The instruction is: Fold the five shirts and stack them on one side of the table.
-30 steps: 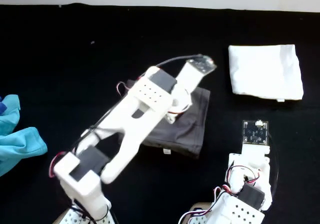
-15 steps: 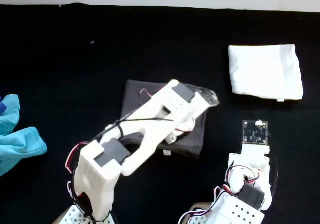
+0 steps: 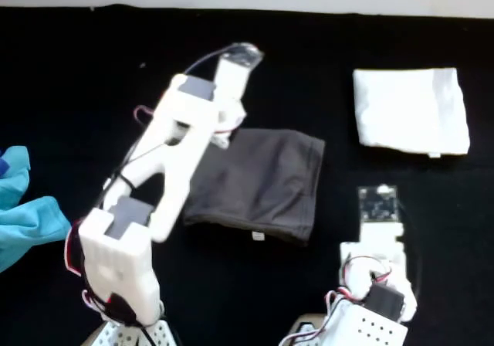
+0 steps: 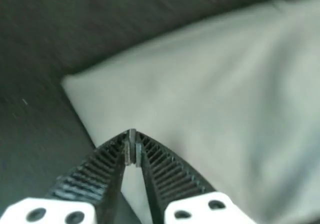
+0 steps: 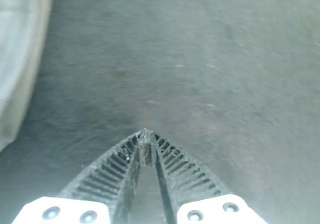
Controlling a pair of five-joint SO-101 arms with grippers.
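Left end effector [image 4: 131,146], jaws closed and empty, above a corner of the folded grey shirt [image 3: 262,180]; right end effector [image 5: 145,148], also closed, beside that shirt.

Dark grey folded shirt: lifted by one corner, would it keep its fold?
Probably not: the dark grey folded shirt looks soft, with wavy edges, so it would likely droop and open. Pushed, its loose layers may bunch rather than slide.
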